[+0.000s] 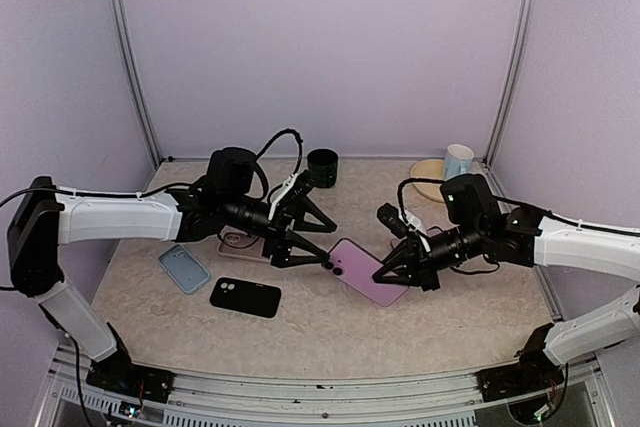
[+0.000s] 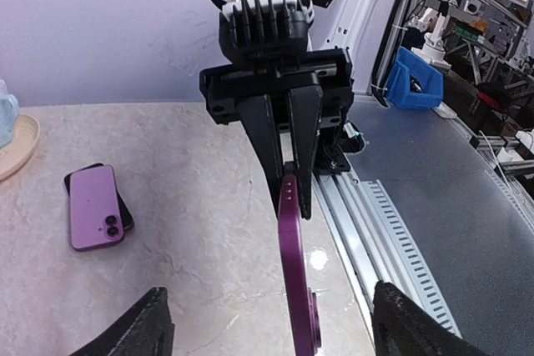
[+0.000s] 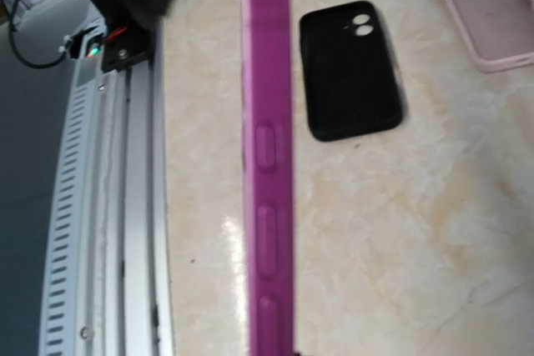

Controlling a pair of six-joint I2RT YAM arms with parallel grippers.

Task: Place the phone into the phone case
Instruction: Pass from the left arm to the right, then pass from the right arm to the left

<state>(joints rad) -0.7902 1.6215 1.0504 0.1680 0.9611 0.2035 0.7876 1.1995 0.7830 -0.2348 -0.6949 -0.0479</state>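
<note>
Over marbled tabletop (image 1: 330,332), right hand (image 2: 290,191) pinches slim phone (image 3: 267,164)

Robotics lab (framed booth (image 1: 136,77), neighbouring rigs (image 2: 463,35))

Camera arrangement: one overhead view, two wrist views.
The top camera is looking down from above the near edge at the whole table (image 1: 330,342); both wrist cameras are sitting close, facing each other along the purple phone (image 1: 352,263), which is appearing in all three views.
</note>
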